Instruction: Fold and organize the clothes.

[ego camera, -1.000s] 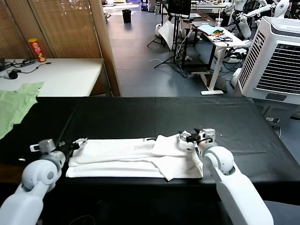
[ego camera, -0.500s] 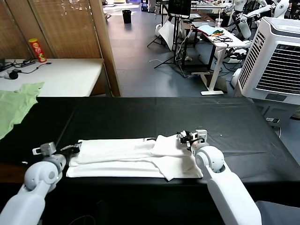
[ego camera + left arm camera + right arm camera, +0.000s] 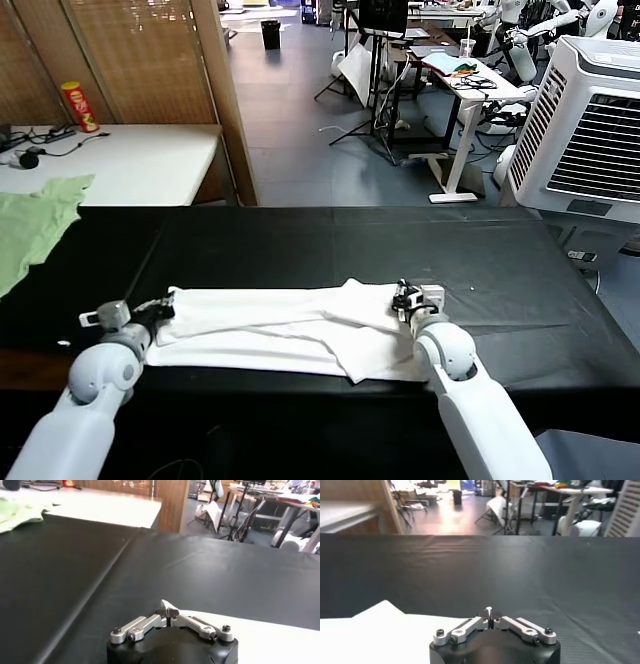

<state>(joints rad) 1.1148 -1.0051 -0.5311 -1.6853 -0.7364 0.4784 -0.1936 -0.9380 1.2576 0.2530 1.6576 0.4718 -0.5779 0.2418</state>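
White T-shirt point(image 3: 290, 325) flat on black table point(image 3: 300, 240), workshop behind.

Robotics lab / workshop.
Other robot arms point(image 3: 560, 20) top right, standing desks point(image 3: 465, 85) with cables, big air cooler point(image 3: 590, 130) right, concrete floor point(image 3: 300, 110).

A T-shirt point(image 3: 290, 325) lies flat across the near part of the desk point(image 3: 300, 245) in front of me. My left fingers point(image 3: 160, 308) pinch its left end; my right fingers point(image 3: 405, 300) pinch its right end. Another garment point(image 3: 30, 225) lies far left.
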